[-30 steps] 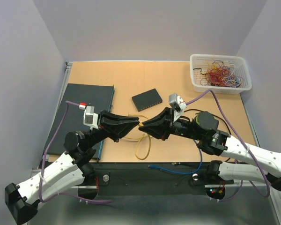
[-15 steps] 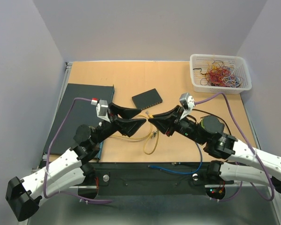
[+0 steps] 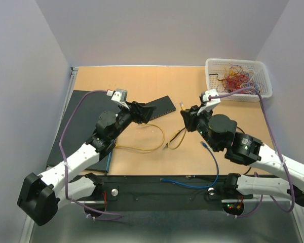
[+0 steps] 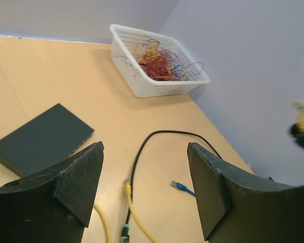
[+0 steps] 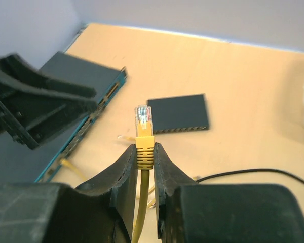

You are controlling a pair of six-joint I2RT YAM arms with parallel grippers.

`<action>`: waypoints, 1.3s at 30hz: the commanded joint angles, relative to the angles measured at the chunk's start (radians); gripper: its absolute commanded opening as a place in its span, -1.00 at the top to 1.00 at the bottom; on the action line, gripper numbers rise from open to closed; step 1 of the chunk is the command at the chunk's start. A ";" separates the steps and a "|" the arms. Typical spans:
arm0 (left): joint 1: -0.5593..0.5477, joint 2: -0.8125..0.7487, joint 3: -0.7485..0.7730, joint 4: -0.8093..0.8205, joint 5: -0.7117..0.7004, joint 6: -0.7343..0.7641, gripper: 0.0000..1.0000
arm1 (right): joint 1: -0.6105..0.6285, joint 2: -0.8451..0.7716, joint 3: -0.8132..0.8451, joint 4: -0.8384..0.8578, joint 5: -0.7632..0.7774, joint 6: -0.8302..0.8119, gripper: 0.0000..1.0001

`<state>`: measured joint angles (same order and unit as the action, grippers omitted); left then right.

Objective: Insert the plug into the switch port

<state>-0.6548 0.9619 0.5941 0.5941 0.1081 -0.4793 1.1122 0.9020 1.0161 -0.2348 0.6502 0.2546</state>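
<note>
The yellow plug (image 5: 144, 132) stands upright, clear tip up, with my right gripper (image 5: 145, 152) shut on its boot. From above, that right gripper (image 3: 184, 112) hangs mid-table, and its yellow cable (image 3: 153, 143) trails left over the board. The small black switch (image 5: 180, 113) lies flat beyond the plug, its port row facing me. My left gripper (image 3: 143, 112) is open and empty, covering the near left end of the switch (image 3: 162, 104). In the left wrist view the fingers (image 4: 80, 178) are wide apart, with the switch (image 4: 40, 143) at lower left.
A large dark flat unit (image 3: 86, 119) with a teal front edge lies at the left. A white basket (image 3: 238, 81) of coloured wires sits back right. A black cable (image 4: 157, 135), a blue plug (image 4: 180, 186) and a loose yellow plug (image 4: 126, 189) lie on the board.
The left gripper opened, let go of the cable and swung back toward the switch. The right gripper kept the plug and drew back to the right, tip turned upward.
</note>
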 commanded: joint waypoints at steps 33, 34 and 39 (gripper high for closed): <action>0.256 0.488 0.190 0.205 0.103 -0.005 -0.44 | -0.120 0.445 0.122 -0.408 -0.208 0.046 0.99; 0.262 0.504 0.217 0.205 0.107 -0.002 -0.43 | -0.136 0.469 0.112 -0.358 -0.233 0.031 0.99; 0.297 0.661 0.309 0.194 0.142 0.010 -0.40 | -0.186 0.552 0.020 -0.136 -0.277 0.011 0.99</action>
<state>-0.3794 1.5612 0.8227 0.7361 0.2119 -0.4911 0.9493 1.4208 1.0893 -0.6319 0.4370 0.3008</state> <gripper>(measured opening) 0.707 0.212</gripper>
